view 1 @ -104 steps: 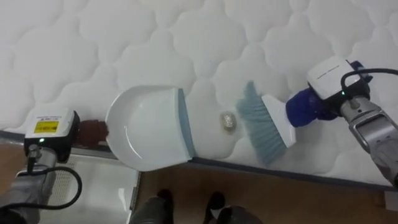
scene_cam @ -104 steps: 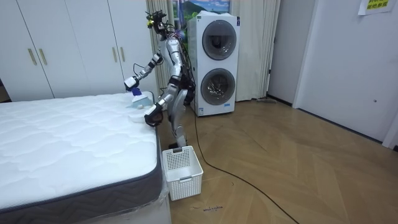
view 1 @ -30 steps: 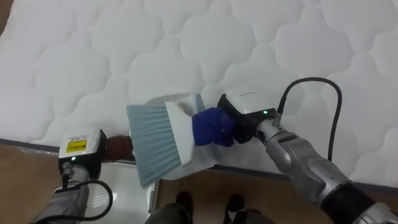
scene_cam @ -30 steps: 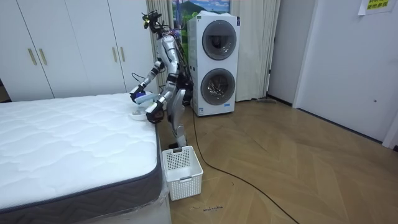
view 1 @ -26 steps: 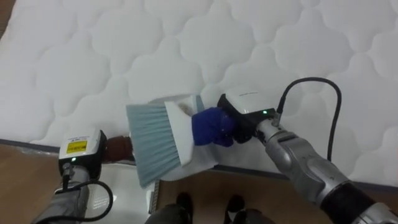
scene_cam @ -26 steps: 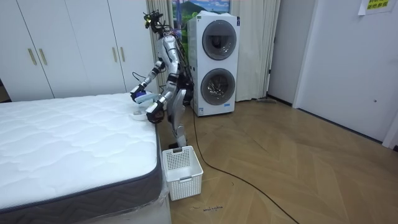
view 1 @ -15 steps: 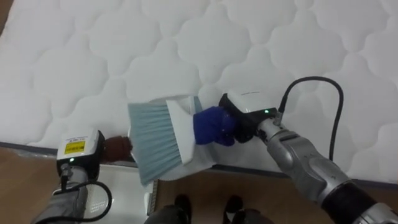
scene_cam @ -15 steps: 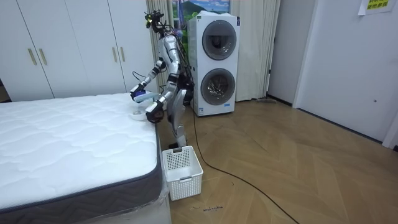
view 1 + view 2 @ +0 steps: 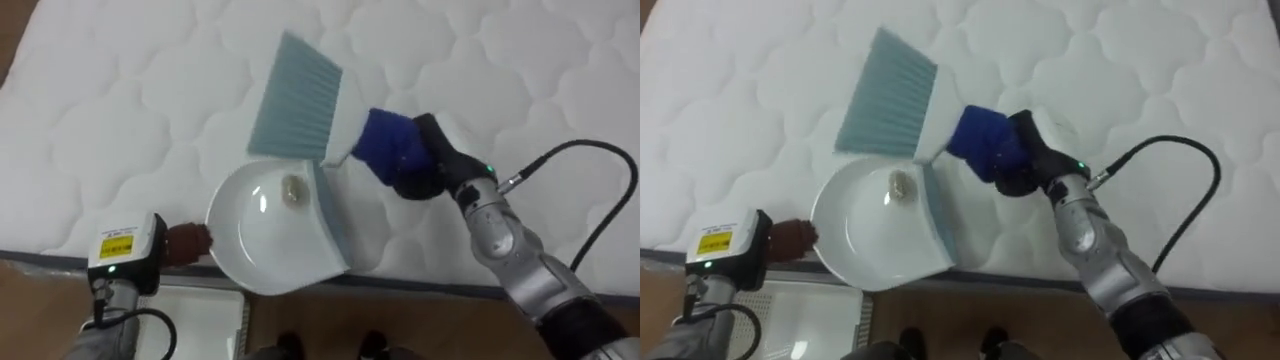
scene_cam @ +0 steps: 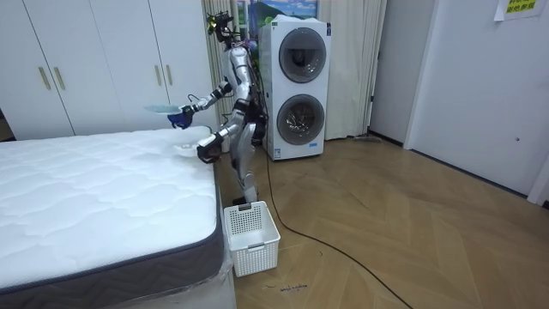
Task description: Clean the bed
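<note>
Gripping the brush (image 9: 296, 100) by its blue end, my right hand (image 9: 418, 172) is curled firmly round it. The bristles are lifted clear of the bed (image 9: 120, 120) and fan out toward the far side. My left hand (image 9: 186, 241) is closed on the handle of the dustpan (image 9: 250, 255), which sits at the near edge of the mattress and partly overhangs it. A small pale scrap (image 9: 292, 188) lies inside the pan, close to the grey-blue lip.

That spot is my main worry. The scrap is just behind the lip, so I judge that any dip of my left wrist toward the bed would roll it back onto the quilting. A tilt the other way could send it over the edge and onto the floor, missing the white basket (image 10: 251, 233) by my feet. A careless drop of the raised brush could also knock the pan's lip or flick the scrap out.

As for writing, I see a yellow sticker (image 9: 117, 243) with dark print at my left wrist. A yellow notice (image 10: 519, 7) hangs high on the wall at the room view's right. Both are too small for me to read.
</note>
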